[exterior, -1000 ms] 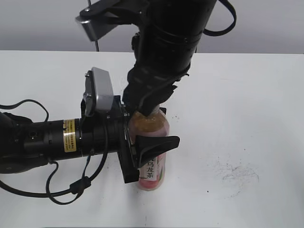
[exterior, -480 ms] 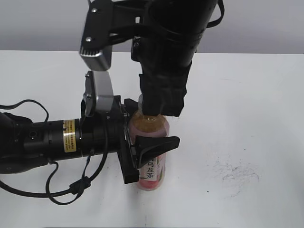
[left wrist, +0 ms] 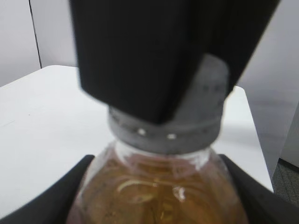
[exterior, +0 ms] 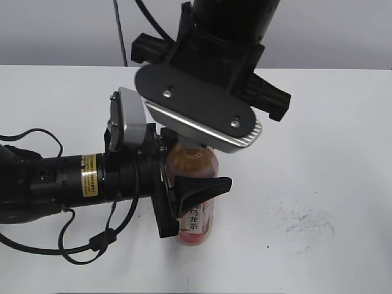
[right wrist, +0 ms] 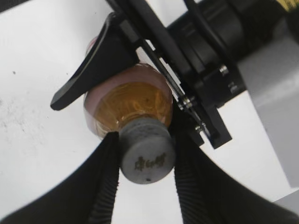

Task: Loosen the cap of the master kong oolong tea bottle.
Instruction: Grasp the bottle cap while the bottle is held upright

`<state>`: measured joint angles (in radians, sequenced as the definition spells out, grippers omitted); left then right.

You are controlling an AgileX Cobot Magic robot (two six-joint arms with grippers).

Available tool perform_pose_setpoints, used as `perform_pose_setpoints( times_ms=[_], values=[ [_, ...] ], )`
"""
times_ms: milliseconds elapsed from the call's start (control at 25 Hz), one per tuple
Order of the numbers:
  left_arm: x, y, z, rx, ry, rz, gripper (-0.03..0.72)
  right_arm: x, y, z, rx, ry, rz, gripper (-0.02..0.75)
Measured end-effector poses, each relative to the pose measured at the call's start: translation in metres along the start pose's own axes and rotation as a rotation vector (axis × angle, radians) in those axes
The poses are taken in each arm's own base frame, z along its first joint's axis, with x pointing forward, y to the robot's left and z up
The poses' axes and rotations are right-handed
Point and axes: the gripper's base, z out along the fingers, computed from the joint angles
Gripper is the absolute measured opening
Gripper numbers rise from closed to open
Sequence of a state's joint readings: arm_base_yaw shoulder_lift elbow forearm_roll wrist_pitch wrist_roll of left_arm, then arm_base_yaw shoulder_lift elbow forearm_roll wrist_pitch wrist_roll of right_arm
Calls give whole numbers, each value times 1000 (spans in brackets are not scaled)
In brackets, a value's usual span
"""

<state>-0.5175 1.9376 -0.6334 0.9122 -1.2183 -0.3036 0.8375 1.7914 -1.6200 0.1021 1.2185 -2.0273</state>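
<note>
The tea bottle (exterior: 195, 202) stands upright on the white table (exterior: 318, 153), a little left of the middle and toward the near edge. The left hand (exterior: 184, 205) reaches in from the left and grips the bottle's body, one black finger (exterior: 202, 185) wrapped across its front above the label. The right hand (right wrist: 142, 179) comes down from above and is closed on the cap (right wrist: 147, 151), a ribbed finger (right wrist: 105, 182) pressed against each side; the grey cap shows a small dark logo on top. In the left wrist view the cap's lower ring and the amber tea below it are visible.
</note>
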Motion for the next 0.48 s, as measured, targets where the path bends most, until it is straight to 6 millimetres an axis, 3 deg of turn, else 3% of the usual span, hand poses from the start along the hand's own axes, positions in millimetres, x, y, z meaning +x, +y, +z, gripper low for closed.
perform_pose_setpoints(
  times_ms=[80,200,360,480],
  values=[
    [0,0,0,0,0,0,446,-2,-1,0,-1,0,-137,272],
    [0,0,0,0,0,0,446,-3,-1,0,-1,1,-146,272],
    [0,0,0,5,0,3,446,-4,-1,0,-7,13,130,284],
    [0,0,0,3,0,0,446,-4,-1,0,-7,21,423,422]
  ],
)
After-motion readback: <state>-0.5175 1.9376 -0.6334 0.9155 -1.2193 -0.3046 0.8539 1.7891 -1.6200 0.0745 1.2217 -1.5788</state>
